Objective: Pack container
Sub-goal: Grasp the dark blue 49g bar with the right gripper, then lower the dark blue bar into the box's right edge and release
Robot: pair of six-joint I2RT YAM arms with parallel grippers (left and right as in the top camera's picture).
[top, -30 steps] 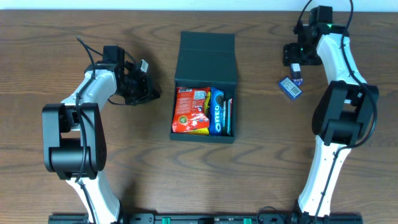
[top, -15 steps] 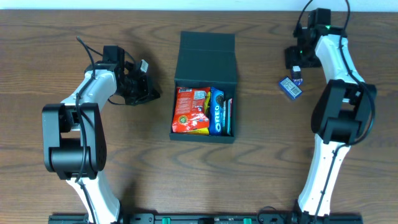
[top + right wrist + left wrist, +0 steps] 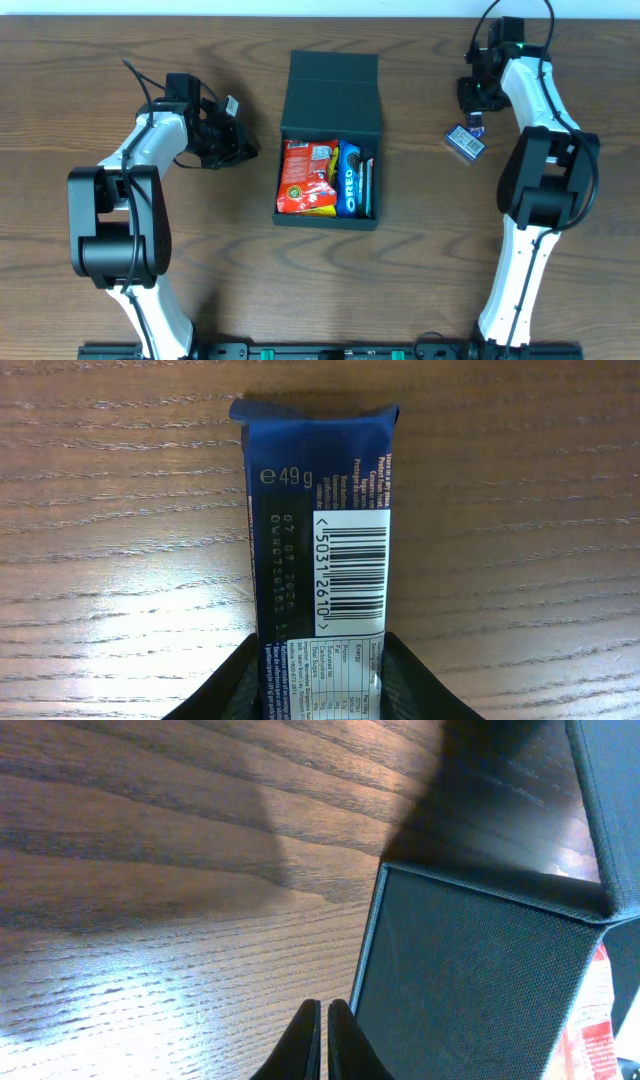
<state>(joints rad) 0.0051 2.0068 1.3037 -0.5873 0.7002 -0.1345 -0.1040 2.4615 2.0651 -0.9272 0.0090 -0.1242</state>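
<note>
— The container (image 3: 326,222): position, handling?
— Middle of the bench (image 3: 200,250), lid (image 3: 332,90) open. Likely light, stiff card; take the lid's edge. The left pincer (image 3: 322,1008) is shut, empty; the right pincer (image 3: 327,643) straddles a blue bar (image 3: 320,490), grip unclear.

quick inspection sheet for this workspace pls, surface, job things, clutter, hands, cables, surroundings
surface: wooden table, bare grain, no spills seen
job's things: container open, lid folded back; red snack packet and Oreo pack inside; blue bar lying on the table near the right arm
clutter: nothing seen
hands: left hand shut, empty, beside the container's wall; right hand straddling the blue bar's end, grip unclear
cables: black cables looping off both arms
surroundings: pale strip beyond the table's far edge
</note>
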